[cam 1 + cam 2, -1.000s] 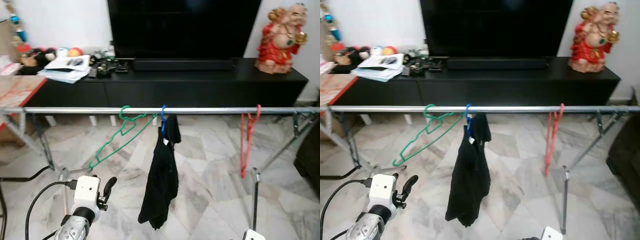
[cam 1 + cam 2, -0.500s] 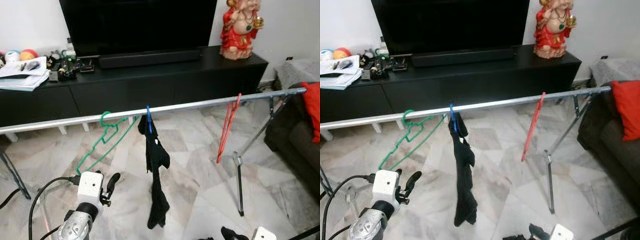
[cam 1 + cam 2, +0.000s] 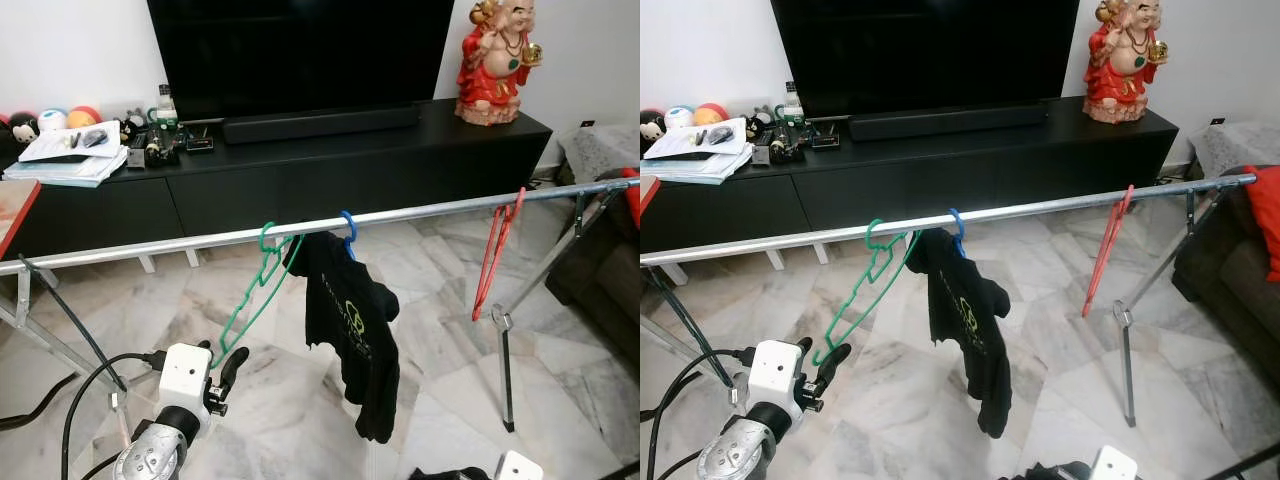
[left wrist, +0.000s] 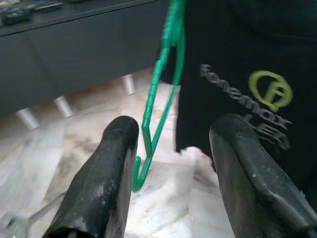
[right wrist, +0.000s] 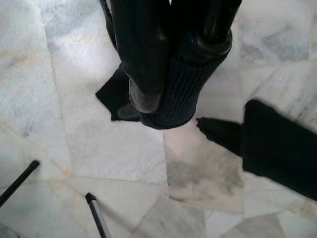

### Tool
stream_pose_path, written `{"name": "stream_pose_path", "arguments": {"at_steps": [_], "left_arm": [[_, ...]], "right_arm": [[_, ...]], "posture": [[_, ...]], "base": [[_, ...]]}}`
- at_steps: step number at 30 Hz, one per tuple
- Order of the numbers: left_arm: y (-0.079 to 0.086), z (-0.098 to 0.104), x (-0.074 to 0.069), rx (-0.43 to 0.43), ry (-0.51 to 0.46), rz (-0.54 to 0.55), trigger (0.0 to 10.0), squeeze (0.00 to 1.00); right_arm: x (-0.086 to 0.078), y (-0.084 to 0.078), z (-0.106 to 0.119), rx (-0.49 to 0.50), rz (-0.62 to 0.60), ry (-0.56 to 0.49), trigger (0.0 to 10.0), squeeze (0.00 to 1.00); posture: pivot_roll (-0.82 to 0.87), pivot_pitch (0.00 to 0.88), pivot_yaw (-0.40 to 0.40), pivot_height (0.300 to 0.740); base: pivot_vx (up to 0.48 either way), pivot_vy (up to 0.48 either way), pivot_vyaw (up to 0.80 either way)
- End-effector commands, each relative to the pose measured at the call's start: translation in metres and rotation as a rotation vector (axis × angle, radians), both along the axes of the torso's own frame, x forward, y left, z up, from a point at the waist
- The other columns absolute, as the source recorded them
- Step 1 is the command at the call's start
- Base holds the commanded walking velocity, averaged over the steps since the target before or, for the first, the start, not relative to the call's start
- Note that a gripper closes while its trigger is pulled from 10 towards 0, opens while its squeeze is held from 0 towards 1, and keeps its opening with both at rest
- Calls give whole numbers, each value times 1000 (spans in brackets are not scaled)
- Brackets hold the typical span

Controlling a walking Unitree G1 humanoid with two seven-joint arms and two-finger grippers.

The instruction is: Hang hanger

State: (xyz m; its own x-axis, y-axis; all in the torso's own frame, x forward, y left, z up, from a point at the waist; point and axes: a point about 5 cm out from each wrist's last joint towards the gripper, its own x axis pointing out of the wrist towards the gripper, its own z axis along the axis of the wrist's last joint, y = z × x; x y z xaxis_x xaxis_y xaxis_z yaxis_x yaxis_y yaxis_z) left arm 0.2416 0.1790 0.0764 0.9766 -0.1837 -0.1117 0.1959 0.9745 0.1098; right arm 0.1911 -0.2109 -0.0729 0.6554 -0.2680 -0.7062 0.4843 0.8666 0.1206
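Note:
A silver rail (image 3: 420,212) crosses in front of me. On it hang a green hanger (image 3: 262,275), tilted, a blue hanger (image 3: 349,225) carrying a black printed T-shirt (image 3: 355,330), and a red hanger (image 3: 495,255). My left gripper (image 3: 225,375) is raised below the green hanger and stands open. In the left wrist view the green hanger's lower end (image 4: 148,144) lies between the fingers (image 4: 116,148), close to one. My right gripper (image 5: 173,84) is low over the floor, shut on a dark knit garment (image 5: 188,94).
Behind the rail stand a black TV console (image 3: 330,160), a TV (image 3: 300,50) and a red statue (image 3: 497,65). A dark sofa (image 3: 605,290) is at the right. Rack legs (image 3: 505,370) and a black cable (image 3: 60,330) stand on the marble floor. More dark cloth (image 5: 282,148) lies below.
The camera has shifted, so the whole scene has moved. The black T-shirt has turned on its hanger and shows its printed face. My left gripper stays below the green hanger.

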Motion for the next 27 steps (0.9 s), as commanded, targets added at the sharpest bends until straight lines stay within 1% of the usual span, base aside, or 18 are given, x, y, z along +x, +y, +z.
{"name": "stream_pose_path", "arguments": {"at_steps": [1,4,8,9,12,17,27], "left_arm": [[-3,6,0,24,-7,-70,10000,0],[-3,11,4,65,-15,-113,10000,0],[-3,14,8,71,-22,-91,10000,0],[-5,16,11,67,-33,-73,10000,0],[-6,18,13,41,-44,-38,10000,0],[-7,20,14,33,-45,-33,10000,0],[-8,21,17,20,-45,-20,10000,0]], "right_arm": [[0,0,0,-13,11,0,10000,0],[-1,0,0,-15,17,5,10000,0],[-1,1,-1,-15,20,7,10000,0],[-1,1,-1,-15,21,7,10000,0],[-1,1,-1,-17,19,7,10000,0],[-1,-4,1,-24,-3,-2,10000,0],[-1,-3,1,-24,3,-3,10000,0]], "posture": [[64,59,38,740],[67,58,38,740],[65,57,41,740],[62,56,41,740],[61,56,41,740],[62,57,40,740],[61,57,37,740]], "base": [[0,0,0],[0,0,0],[0,0,0],[0,0,0],[0,0,0],[0,0,0],[0,0,0]]}}
